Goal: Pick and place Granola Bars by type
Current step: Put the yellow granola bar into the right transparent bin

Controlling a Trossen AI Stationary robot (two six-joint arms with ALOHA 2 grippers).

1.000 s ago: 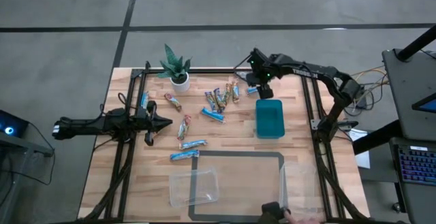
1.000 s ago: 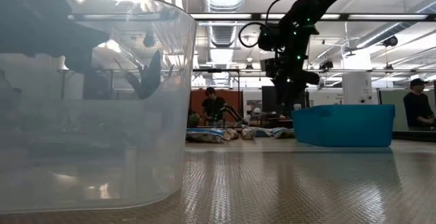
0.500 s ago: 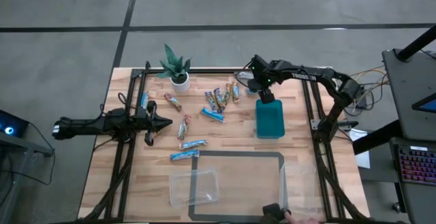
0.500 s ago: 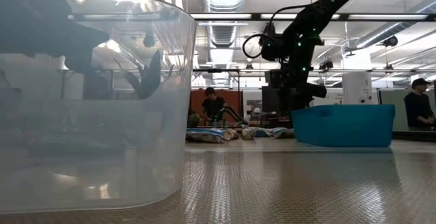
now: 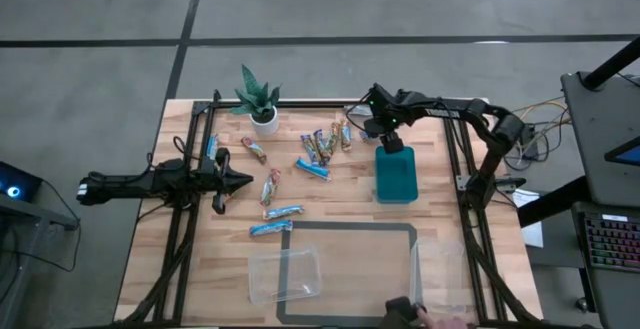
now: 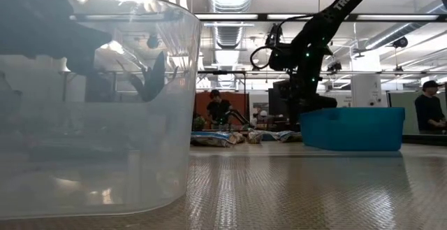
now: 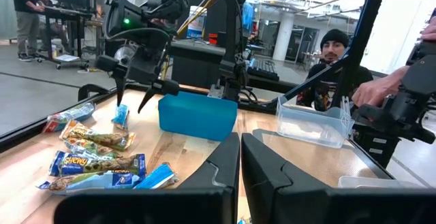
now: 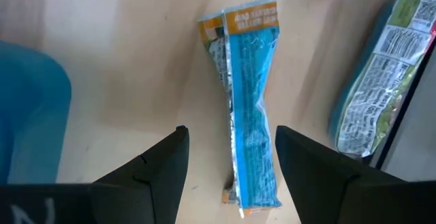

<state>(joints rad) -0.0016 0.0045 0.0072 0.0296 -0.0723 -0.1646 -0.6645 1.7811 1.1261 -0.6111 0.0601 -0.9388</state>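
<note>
My right gripper (image 8: 231,166) is open and points down over a bright blue wrapped bar (image 8: 248,108). The bar lies flat on the wood just past the teal bin's far-left corner, between the two fingers without touching them. The left wrist view shows the same gripper (image 7: 136,91) above that bar (image 7: 121,115). Several other bars, blue and multicoloured, lie scattered on the table (image 5: 320,149), (image 5: 270,184), (image 5: 283,211), (image 5: 270,228). My left gripper (image 5: 238,179) waits shut near the table's left side.
The teal bin (image 5: 396,174) stands right beside my right gripper. Two clear tubs (image 5: 285,274), (image 5: 440,274) sit at the near edge by a taped rectangle. A potted plant (image 5: 260,104) is at the far edge. A person's hand (image 5: 430,317) shows at the near edge.
My right gripper has come down toward the blue bar beside the bin's far end. It has stayed open. The bars have not moved.
</note>
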